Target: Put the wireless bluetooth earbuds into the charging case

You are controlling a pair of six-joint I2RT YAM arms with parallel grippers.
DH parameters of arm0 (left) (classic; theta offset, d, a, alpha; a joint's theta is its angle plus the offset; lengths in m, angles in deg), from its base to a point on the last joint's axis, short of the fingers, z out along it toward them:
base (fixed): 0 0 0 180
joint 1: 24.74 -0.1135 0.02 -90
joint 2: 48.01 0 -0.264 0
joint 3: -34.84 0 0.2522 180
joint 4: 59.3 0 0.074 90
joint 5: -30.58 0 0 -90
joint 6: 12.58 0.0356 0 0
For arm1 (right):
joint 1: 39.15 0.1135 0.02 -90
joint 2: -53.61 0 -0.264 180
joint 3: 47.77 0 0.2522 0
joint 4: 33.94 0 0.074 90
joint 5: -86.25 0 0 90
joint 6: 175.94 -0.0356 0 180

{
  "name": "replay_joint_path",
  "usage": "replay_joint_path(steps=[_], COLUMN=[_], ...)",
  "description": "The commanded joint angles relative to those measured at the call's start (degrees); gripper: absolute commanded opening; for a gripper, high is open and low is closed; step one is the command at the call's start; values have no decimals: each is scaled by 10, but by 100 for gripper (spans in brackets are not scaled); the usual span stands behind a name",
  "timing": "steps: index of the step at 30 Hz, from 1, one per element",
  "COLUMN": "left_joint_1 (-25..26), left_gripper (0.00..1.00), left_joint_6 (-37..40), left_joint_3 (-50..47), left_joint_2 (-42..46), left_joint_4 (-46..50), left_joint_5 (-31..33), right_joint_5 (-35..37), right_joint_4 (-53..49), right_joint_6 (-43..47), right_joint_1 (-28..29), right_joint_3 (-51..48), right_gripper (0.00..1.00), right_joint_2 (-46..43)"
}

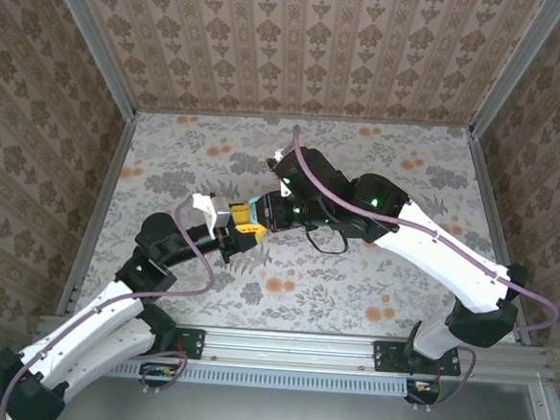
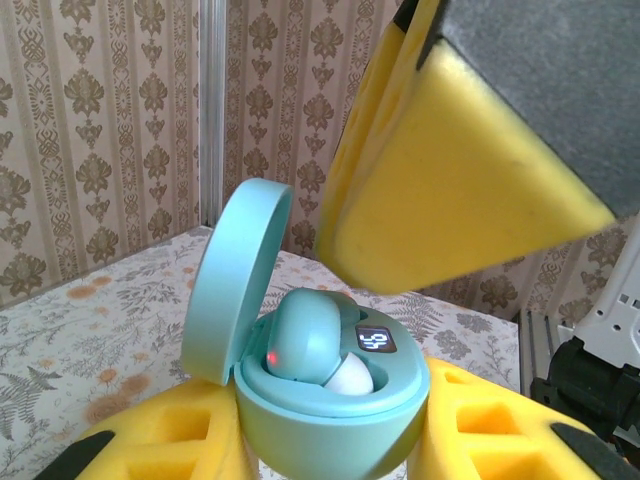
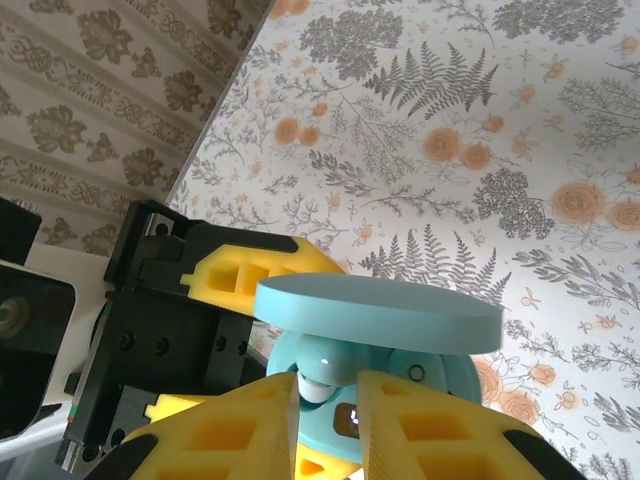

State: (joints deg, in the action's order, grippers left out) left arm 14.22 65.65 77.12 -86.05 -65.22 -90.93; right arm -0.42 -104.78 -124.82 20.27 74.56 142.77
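My left gripper is shut on a teal charging case, one yellow finger on each side of its body. The round lid stands open. A teal earbud with a white tip lies tilted in the case's left well, a red light on its side, next to a small lit display. My right gripper hovers just above the case with a narrow gap between its fingers; the earbud shows beyond that gap, under the lid. In the top view both grippers meet mid-table.
The floral table is walled by patterned panels with metal corner posts. The right arm's purple cable loops above the grippers. The case is held off the table surface.
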Motion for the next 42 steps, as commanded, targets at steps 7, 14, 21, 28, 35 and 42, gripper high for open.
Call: replay_joint_path(steps=[7,14,21,28,35,42], left_joint_1=[-2,-2,-3,-4,-5,-6], left_gripper=[22,22,22,22,23,23], left_joint_6=[11,12,13,13,3,-11], left_joint_3=[7,5,1,-3,-5,-5], left_joint_2=[14,22,32,43,50,49], left_joint_4=[-12,-9,-6,-2,-11,-29], left_joint_5=[-9,-11,-11,-17,-39,-49], right_joint_5=[-7,-4,1,-33,-121,-143], right_joint_4=[-37,-33,-43,0,155,213], right_joint_6=[-21,-8,11,68,103,177], right_joint_1=[2,3,0,-9,-33,-33], right_joint_3=[24,34,43,6,-134,-197], right_gripper=[26,23,16,14,14,16], right_joint_2=[33,47,61,35,-53,-113])
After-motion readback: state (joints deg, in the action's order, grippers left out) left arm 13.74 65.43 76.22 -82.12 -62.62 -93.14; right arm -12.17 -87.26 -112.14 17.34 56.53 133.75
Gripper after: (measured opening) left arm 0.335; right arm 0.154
